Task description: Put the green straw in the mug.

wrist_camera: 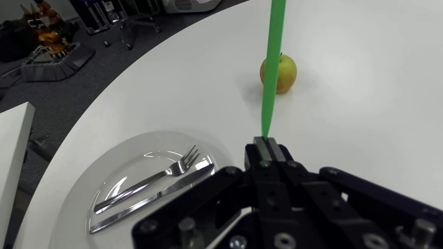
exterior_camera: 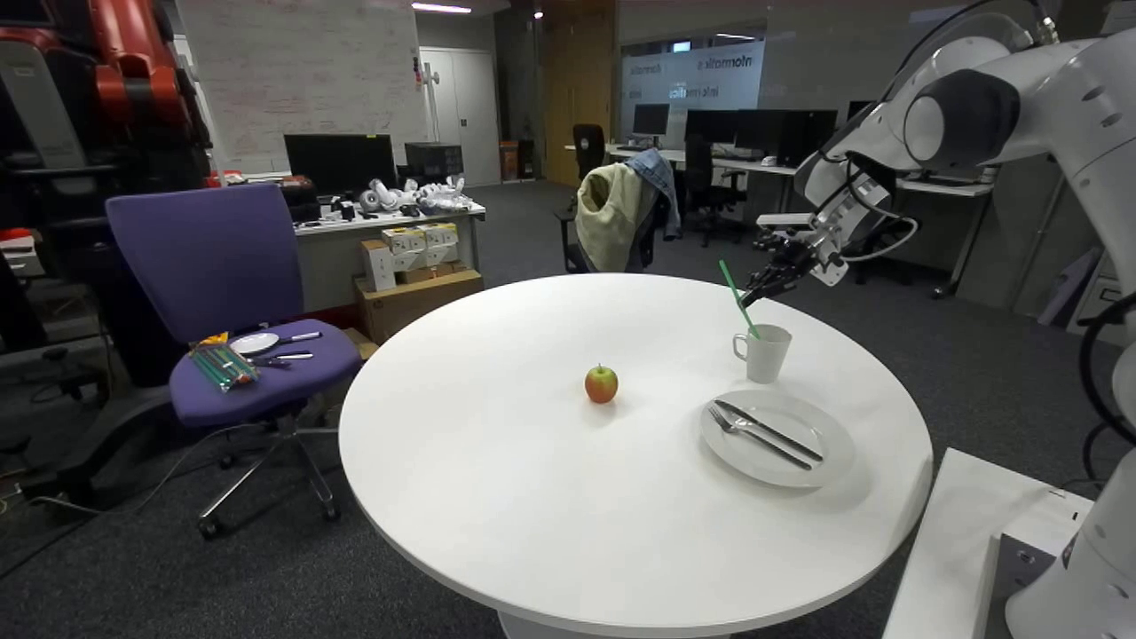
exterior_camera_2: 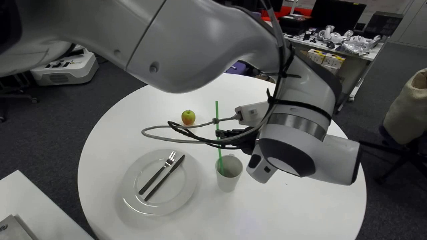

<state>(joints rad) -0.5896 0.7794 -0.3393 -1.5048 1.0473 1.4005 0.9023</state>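
Observation:
The green straw [exterior_camera: 733,286] stands tilted, and its lower end is inside the white mug [exterior_camera: 770,357]. The mug [exterior_camera_2: 228,181] stands upright on the table, and the straw's end [exterior_camera_2: 221,163] shows within its rim. My gripper [exterior_camera: 747,300] is above the mug, its fingertips shut on the straw partway along its length. In the wrist view the fingertips [wrist_camera: 265,139] are closed together on the straw [wrist_camera: 272,65], whose upper part sticks up beyond them. The mug does not show in the wrist view. Cables partly cover the gripper [exterior_camera_2: 219,134] in an exterior view.
A white plate [exterior_camera: 745,460] with a fork [wrist_camera: 145,181] and a knife [wrist_camera: 152,199] lies close to the mug. An apple [exterior_camera: 601,384] sits farther off on the round white table [exterior_camera: 497,497]. A cable loop [exterior_camera_2: 156,133] hangs from the wrist.

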